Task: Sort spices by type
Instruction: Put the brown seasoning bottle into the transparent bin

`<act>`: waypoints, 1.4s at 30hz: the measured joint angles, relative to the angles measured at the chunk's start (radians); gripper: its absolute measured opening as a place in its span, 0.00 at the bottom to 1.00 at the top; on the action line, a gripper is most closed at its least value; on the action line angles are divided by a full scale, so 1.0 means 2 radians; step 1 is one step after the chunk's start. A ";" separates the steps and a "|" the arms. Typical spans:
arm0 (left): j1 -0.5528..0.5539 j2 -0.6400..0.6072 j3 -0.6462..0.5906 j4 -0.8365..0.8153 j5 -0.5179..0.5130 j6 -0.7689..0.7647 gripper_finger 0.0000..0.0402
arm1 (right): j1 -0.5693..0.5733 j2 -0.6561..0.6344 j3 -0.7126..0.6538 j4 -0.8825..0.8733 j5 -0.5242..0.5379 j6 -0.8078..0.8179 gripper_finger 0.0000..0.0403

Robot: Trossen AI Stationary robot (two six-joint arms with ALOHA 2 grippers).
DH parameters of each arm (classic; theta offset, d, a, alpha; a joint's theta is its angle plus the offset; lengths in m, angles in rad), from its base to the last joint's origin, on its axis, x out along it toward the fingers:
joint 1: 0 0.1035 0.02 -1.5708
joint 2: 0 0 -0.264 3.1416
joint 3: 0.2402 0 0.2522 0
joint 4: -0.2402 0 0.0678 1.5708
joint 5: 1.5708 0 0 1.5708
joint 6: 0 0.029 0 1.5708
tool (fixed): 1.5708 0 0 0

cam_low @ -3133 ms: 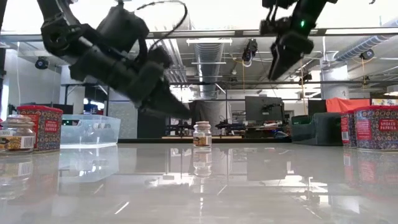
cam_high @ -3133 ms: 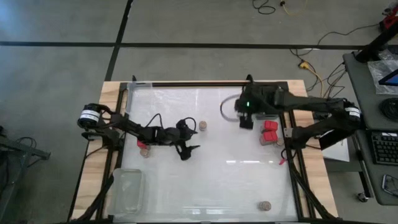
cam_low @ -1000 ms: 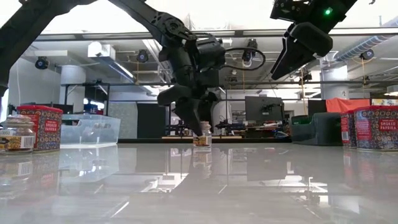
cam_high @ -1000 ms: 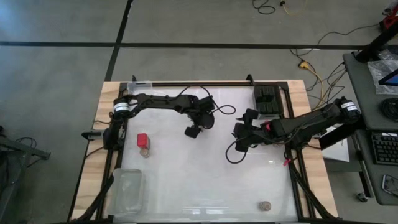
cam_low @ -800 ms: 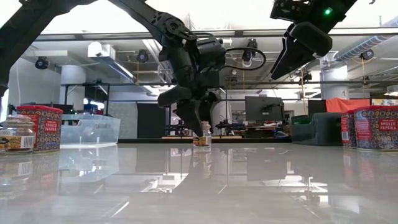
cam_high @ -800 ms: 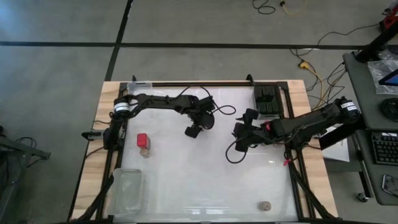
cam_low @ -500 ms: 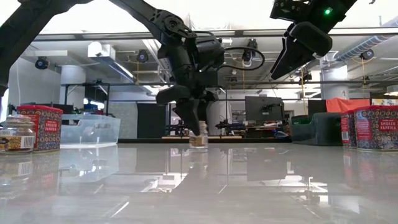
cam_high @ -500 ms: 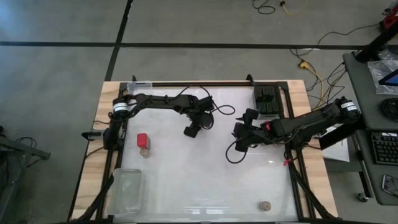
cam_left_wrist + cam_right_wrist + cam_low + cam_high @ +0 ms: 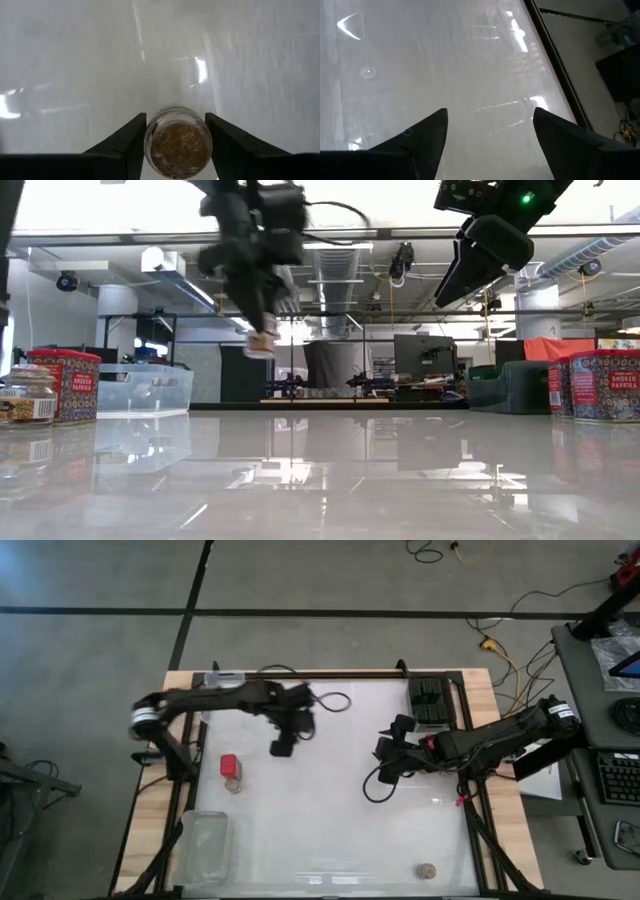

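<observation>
Gripping a tan-topped jar [image 9: 177,145] aloft mid-table, left claw [image 9: 176,142]; right claw [image 9: 490,132] apart, edges distant

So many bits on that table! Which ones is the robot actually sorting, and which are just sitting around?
Part of the job:
- round tan-topped jar held in the left gripper
- tan-topped jar near the front edge
- red tin with a small jar beside it
- black boxes
- clear plastic tray

Just lying about:
- right gripper, open and empty
</observation>
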 joint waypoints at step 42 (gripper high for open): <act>0.286 -0.192 -0.252 0.023 -0.132 -0.176 0.41 | 0.000 0.000 -0.003 0.029 0.000 -0.030 0.62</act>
